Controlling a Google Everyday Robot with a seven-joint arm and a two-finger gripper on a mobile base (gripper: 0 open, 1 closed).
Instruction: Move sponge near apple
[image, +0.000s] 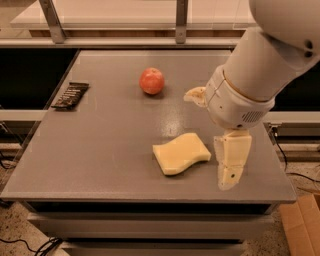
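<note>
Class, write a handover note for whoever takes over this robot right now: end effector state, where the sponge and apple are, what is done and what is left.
End effector: open, holding nothing, at the front right of the table, just right of the sponge.
Sponge: lying flat near the front edge, not gripped.
Apple: upright farther back, well apart from the sponge.
Done: nothing yet; the sponge is not near the apple.
Left: grip the sponge, carry it back and set it down beside the apple.
</note>
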